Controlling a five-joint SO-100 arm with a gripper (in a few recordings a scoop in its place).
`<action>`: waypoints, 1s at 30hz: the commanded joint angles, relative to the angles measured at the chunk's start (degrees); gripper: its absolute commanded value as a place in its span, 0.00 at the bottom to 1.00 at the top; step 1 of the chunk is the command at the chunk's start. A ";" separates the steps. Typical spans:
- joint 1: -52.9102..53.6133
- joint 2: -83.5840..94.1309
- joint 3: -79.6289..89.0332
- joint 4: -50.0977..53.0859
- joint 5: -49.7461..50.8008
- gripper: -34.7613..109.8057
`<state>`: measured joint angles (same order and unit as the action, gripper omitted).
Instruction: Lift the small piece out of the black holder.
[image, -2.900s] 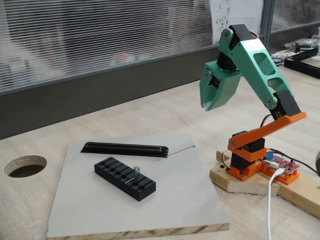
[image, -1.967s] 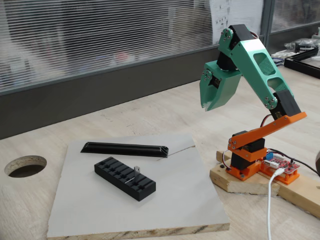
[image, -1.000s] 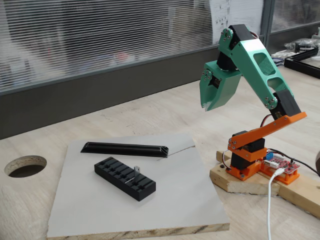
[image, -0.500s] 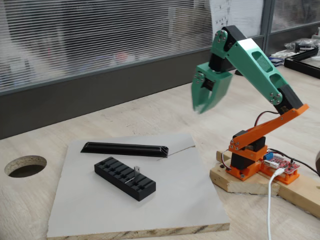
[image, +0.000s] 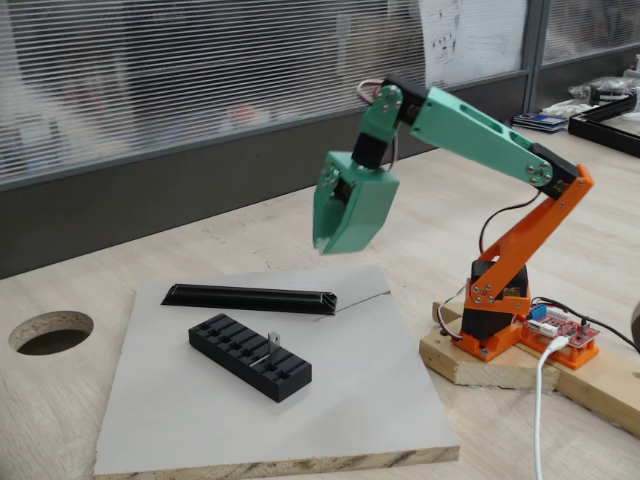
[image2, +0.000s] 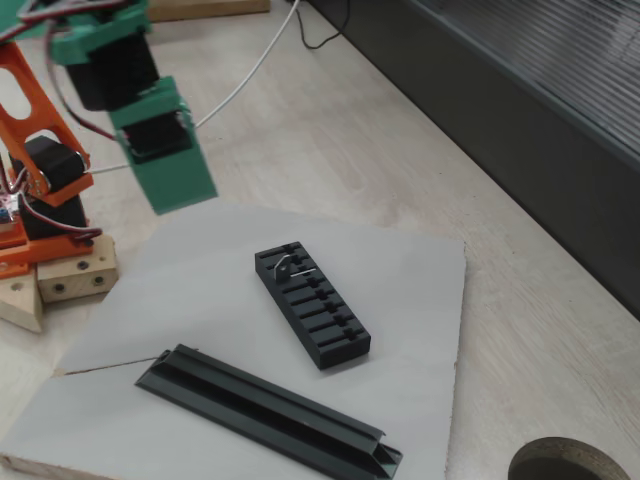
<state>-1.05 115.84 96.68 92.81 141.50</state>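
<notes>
one small piece (image: 272, 345) in black holder (image: 250, 357), well below empty tool (image: 322, 243), jaws shut

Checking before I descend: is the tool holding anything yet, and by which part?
Nothing is held. The tool hangs in the air, apart from the small piece, which sits in the black holder.

The gripper (image: 322, 243) hangs with its fingers edge-on to the camera — they are closed; in the other fixed view the gripper (image2: 178, 200) shows only its flat green back. There the arm (image2: 95, 40) is cut off by the top and left edges. The piece (image2: 290, 265) is a thin pale sliver in the holder (image2: 312, 305) — too small to make out its shape.
</notes>
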 joint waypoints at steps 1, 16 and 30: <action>-5.62 -3.78 -0.70 -0.35 2.20 0.29; -6.59 -12.39 -0.62 -5.10 1.41 0.30; -6.86 -18.63 0.70 -21.27 1.41 0.46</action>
<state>-6.68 96.94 97.21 71.89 142.38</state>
